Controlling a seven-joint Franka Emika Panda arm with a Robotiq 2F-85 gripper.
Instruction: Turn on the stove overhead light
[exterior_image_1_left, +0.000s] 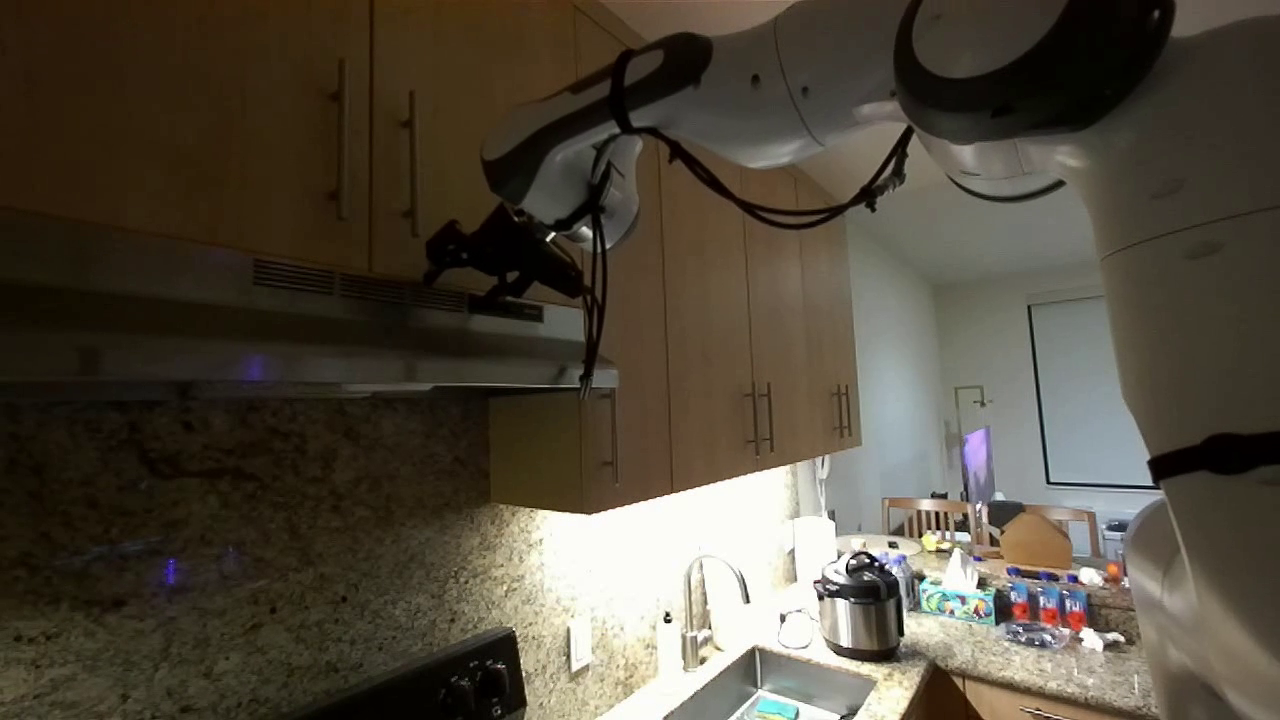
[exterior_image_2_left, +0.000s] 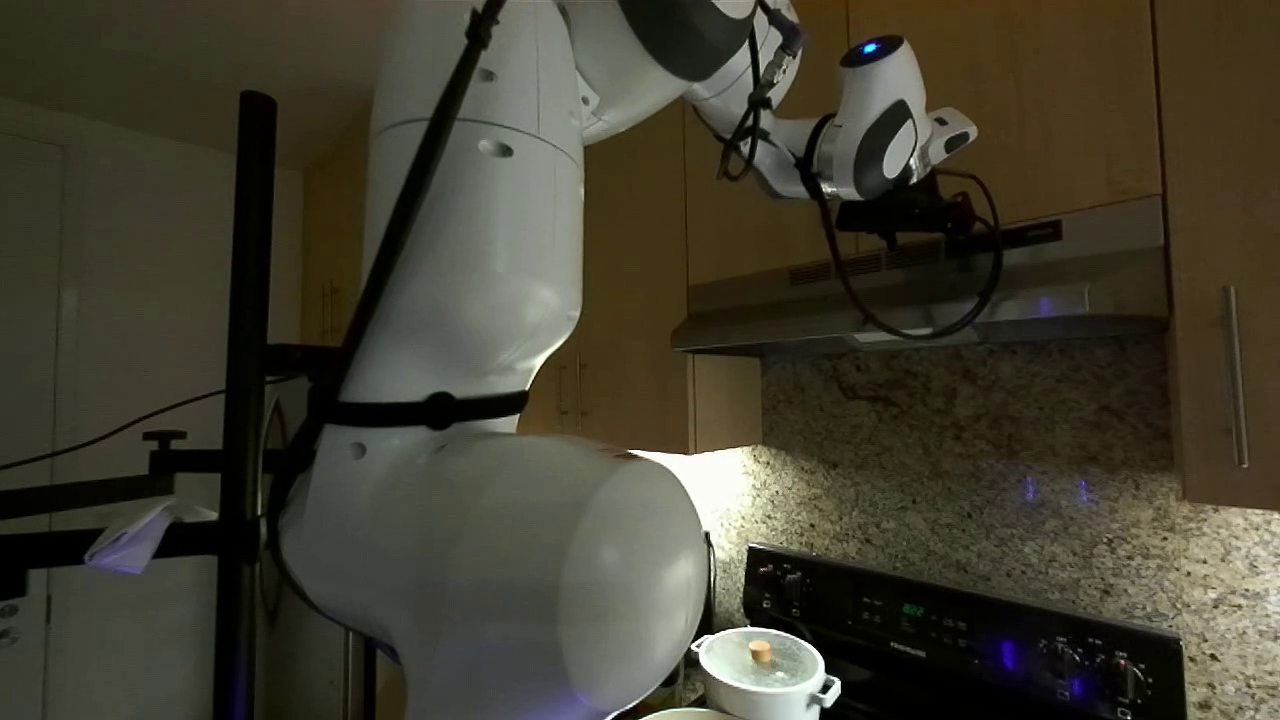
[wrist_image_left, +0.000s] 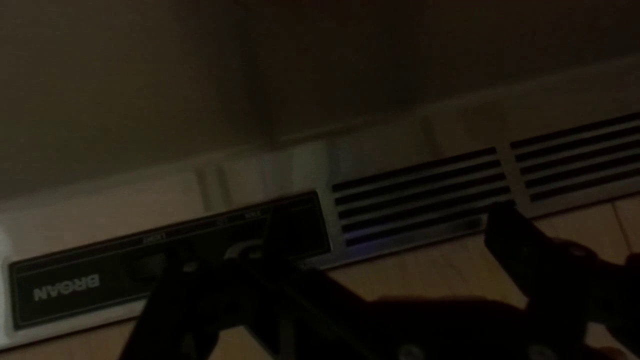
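The black, two-fingered end effector (wrist_image_left: 390, 215) has its fingers wide apart, with nothing between them. It is up by the long, black control panel (wrist_image_left: 205, 240); I cannot tell if it touches. From the wrist view, the finger on the scene's right hides part of the panel's left end, near what seems a pale, round fan knob (wrist_image_left: 245, 248). The small, dark light switch (wrist_image_left: 148, 265) sits to the right of that. So the end effector should go right, bring its fingers close, line up one tip and push softly, missing the fan knob. The control panel is on the right side of the wide, grey steel hood (exterior_image_2_left: 930, 290). Under it, the flat, pale stove light (exterior_image_2_left: 880, 341) looks off.
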